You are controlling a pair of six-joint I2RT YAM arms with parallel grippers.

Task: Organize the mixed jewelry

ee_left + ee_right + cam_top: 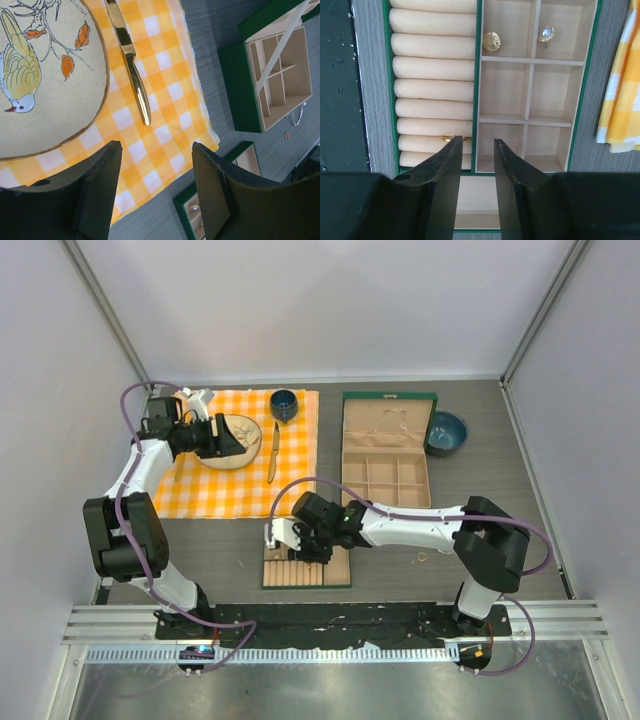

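My right gripper is open and empty just above the small green jewelry box. A gold ring sits in a slot between the cream rolls, right by a fingertip of my right gripper. A round gold piece and a pearl-like stud lie in the two far compartments. My left gripper is open and empty above the checkered cloth, near the bird plate. The left wrist view shows a thin silver bracelet loop and a small ring on the table by the large box.
A gold knife lies on the cloth beside the plate. In the top view a blue cup stands on the cloth's far edge and a blue bowl stands right of the large open box. The small box lies near the front.
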